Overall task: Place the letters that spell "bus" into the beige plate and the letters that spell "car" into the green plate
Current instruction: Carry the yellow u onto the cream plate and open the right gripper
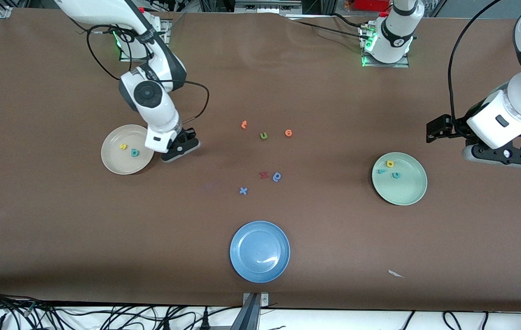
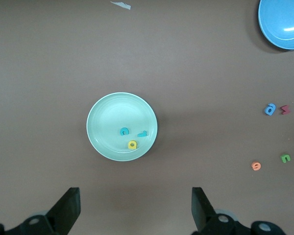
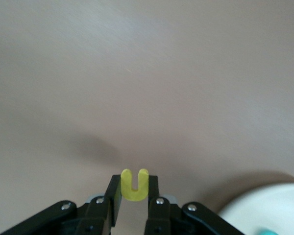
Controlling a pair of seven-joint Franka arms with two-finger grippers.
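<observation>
The beige plate (image 1: pixel 114 161) lies toward the right arm's end and holds a yellow "s" (image 1: pixel 123 146) and a teal "b" (image 1: pixel 135 152). My right gripper (image 1: pixel 180 146) hangs low over the table just beside that plate's rim (image 3: pixel 264 203). It is shut on a yellow "u" (image 3: pixel 134 188), pinched between its fingers. The green plate (image 1: pixel 407 192) holds a yellow "a" (image 1: pixel 390 163), a teal "r" (image 1: pixel 381 171) and a teal "c" (image 1: pixel 396 175). My left gripper (image 1: pixel 439 129) waits high beside the green plate (image 2: pixel 105 122), open and empty (image 2: pixel 134 192).
A blue plate (image 1: pixel 259 251) lies near the front edge. Loose letters sit mid-table: an orange one (image 1: pixel 243 124), an olive-green "u" (image 1: pixel 263 135), another orange one (image 1: pixel 288 133), a red one (image 1: pixel 264 174), a blue one (image 1: pixel 277 176), a blue "x" (image 1: pixel 243 190). A paper scrap (image 1: pixel 396 274) lies nearer the camera than the green plate.
</observation>
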